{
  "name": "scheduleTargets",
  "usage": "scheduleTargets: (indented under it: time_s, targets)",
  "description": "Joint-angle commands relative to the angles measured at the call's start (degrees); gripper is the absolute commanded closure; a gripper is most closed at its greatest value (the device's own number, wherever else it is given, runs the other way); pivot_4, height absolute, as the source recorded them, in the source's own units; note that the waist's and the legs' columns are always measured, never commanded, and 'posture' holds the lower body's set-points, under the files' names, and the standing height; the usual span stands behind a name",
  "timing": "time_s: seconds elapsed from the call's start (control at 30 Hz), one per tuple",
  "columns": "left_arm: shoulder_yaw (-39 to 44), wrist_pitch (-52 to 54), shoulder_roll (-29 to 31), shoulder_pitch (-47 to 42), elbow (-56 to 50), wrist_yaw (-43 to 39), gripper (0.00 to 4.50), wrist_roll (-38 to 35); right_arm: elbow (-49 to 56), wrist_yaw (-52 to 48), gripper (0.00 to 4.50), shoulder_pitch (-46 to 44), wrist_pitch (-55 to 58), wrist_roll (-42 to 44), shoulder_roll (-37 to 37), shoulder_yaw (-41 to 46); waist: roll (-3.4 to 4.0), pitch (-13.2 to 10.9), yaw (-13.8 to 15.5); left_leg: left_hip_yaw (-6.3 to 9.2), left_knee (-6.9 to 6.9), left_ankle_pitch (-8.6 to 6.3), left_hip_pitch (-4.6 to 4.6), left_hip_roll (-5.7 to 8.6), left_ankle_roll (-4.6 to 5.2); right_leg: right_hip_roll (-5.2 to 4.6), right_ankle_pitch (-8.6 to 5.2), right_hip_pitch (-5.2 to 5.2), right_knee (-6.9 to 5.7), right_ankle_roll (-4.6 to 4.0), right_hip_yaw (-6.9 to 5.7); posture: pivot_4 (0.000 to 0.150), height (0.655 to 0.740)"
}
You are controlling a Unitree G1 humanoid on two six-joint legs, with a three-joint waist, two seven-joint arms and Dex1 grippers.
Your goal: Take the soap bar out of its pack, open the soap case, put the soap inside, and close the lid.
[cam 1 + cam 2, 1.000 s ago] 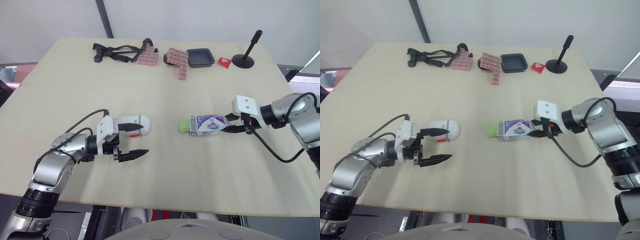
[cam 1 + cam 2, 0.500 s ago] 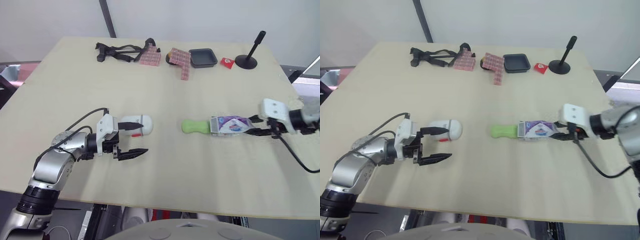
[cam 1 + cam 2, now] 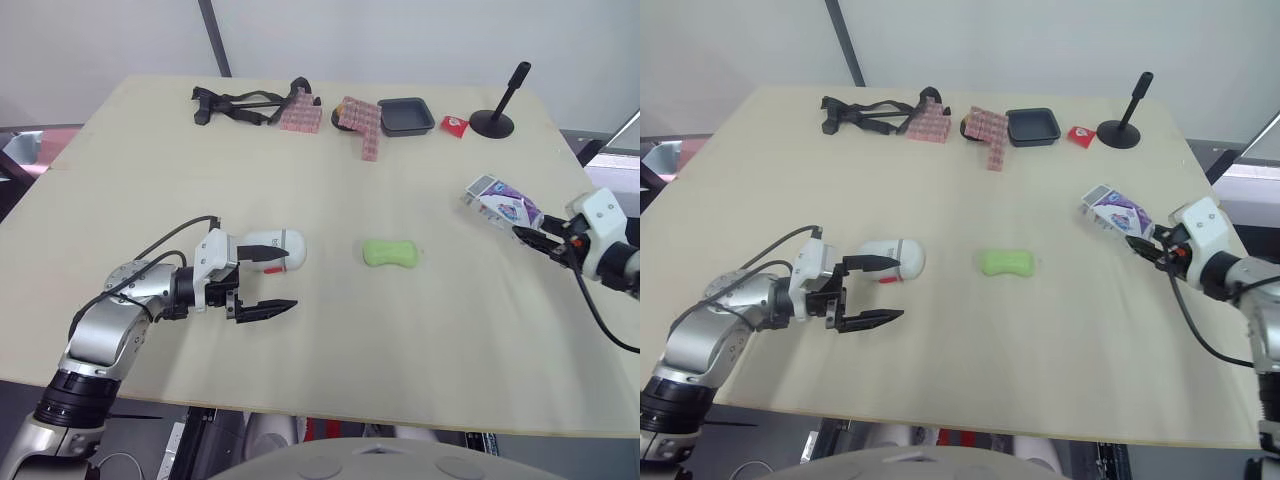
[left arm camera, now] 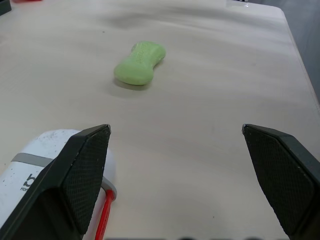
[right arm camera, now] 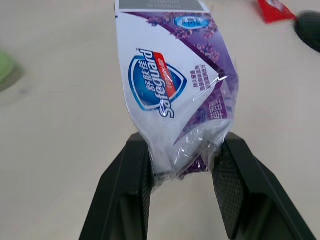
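1. The soap (image 3: 391,253), a green bar, lay bare on the table (image 3: 300,150) near its middle. It sat between the case (image 3: 277,248) and the pack (image 3: 503,207), touching neither.
2. The right gripper (image 3: 528,236) was off toward the table's right edge, well apart from the soap. Its two fingers were pinching one end of the pack, which was purple and white and looked flat and slack.
3. In the right wrist view the pack (image 5: 175,85) stood out from between the fingers (image 5: 134,175), its far end pointing away from them. Whether it touched the table could not be told.
4. The case was white with a red mark, its lid down. It lay on the left half of the table.
5. The left gripper (image 3: 288,278) was spread wide and held nothing.
6. One of its fingers (image 4: 82,172) was just beside the case, and contact could not be told. The other finger was over bare table.
7. Along the far edge lay a black strap (image 3: 240,102), pink blocks (image 3: 360,118), a dark tray (image 3: 406,114), a red packet (image 3: 454,125) and a black stand (image 3: 497,110).
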State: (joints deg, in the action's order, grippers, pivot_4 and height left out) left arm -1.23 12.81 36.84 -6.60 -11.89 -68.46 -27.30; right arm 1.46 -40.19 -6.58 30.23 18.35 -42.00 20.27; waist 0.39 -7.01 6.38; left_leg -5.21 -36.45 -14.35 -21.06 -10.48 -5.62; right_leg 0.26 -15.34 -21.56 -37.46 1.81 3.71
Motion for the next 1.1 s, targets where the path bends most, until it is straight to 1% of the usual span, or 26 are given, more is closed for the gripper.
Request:
scheduleTargets:
  time_s: [0.03,0.2,0.33,0.63,0.73,0.8,0.83,0.87,0.93,1.1]
  targets:
    - [0.6,-0.4,0.2,-0.6,-0.9,0.1,0.00,-0.6,7.3,12.0,2.82,-0.2,12.2,0.7,3.7,4.0,0.02,0.0,0.1,0.00,0.02,0.00,0.01,0.00,-0.01,-0.01,0.00,-0.01,0.00,0.00,0.00,0.150,0.7400]
    - [1.0,0.5,-0.2,-0.2,-2.0,-0.1,0.00,-2.4,12.4,24.1,2.82,-2.7,25.2,1.6,10.9,7.8,0.04,0.0,0.0,-0.02,0.18,0.02,0.10,0.04,-0.05,-0.06,0.00,-0.01,0.09,0.00,-0.01,0.150,0.7400]
    - [1.5,1.4,-0.5,-0.1,-2.8,0.3,0.00,-3.9,12.4,29.1,2.82,-4.0,28.4,1.0,13.2,9.9,0.07,0.0,0.0,-0.03,0.27,0.05,0.34,0.04,-0.11,-0.06,0.00,-0.01,0.08,0.00,-0.03,0.150,0.7400]
    - [0.9,1.1,-0.4,0.0,-2.9,1.0,0.00,-3.2,10.8,29.8,2.82,-4.0,29.6,2.3,13.3,10.1,0.07,0.0,-0.1,-0.08,0.54,0.10,0.32,0.06,-0.21,-0.06,0.00,0.12,0.19,0.00,0.04,0.150,0.7400]
    - [0.8,1.0,-0.5,0.0,-2.9,1.2,0.00,-3.0,10.5,28.7,1.97,-3.6,29.0,2.2,12.5,9.3,0.08,0.0,-0.1,-0.08,0.56,0.11,0.34,0.06,-0.22,-0.05,0.00,0.13,0.16,0.00,0.03,0.150,0.7400]
    - [0.8,0.9,-0.5,0.1,-2.8,1.3,0.00,-2.9,10.4,28.3,1.32,-3.6,29.0,2.3,12.4,9.2,0.08,0.0,-0.1,-0.08,0.56,0.11,0.33,0.06,-0.22,-0.05,0.00,0.14,0.15,0.00,0.04,0.150,0.7400]
    - [0.7,0.8,-0.5,0.1,-2.7,1.3,0.00,-2.8,10.3,28.0,0.89,-3.5,28.8,2.1,12.2,9.0,0.08,0.0,-0.1,-0.08,0.56,0.11,0.34,0.06,-0.22,-0.05,0.00,0.14,0.15,0.01,0.04,0.150,0.7400]
    - [0.7,0.8,-0.5,0.0,-2.7,1.3,0.00,-2.7,10.2,27.6,0.55,-3.4,28.4,1.9,11.8,8.6,0.08,0.0,-0.1,-0.08,0.56,0.11,0.33,0.06,-0.22,-0.05,0.00,0.14,0.15,0.01,0.04,0.150,0.7400]
    - [0.7,0.8,-0.5,0.0,-2.6,1.4,0.00,-2.5,10.1,26.8,0.03,-3.0,27.1,1.1,10.8,7.6,0.08,0.0,-0.1,-0.08,0.56,0.11,0.34,0.06,-0.22,-0.05,0.00,0.15,0.15,0.01,0.04,0.150,0.7400]
    - [0.7,0.6,-0.5,0.2,-2.4,1.4,0.00,-2.3,11.0,24.1,0.03,-2.0,22.9,-0.4,7.1,5.5,0.09,0.0,-0.1,-0.08,0.56,0.11,0.34,0.06,-0.22,-0.05,0.00,0.14,0.15,0.01,0.03,0.150,0.7400]
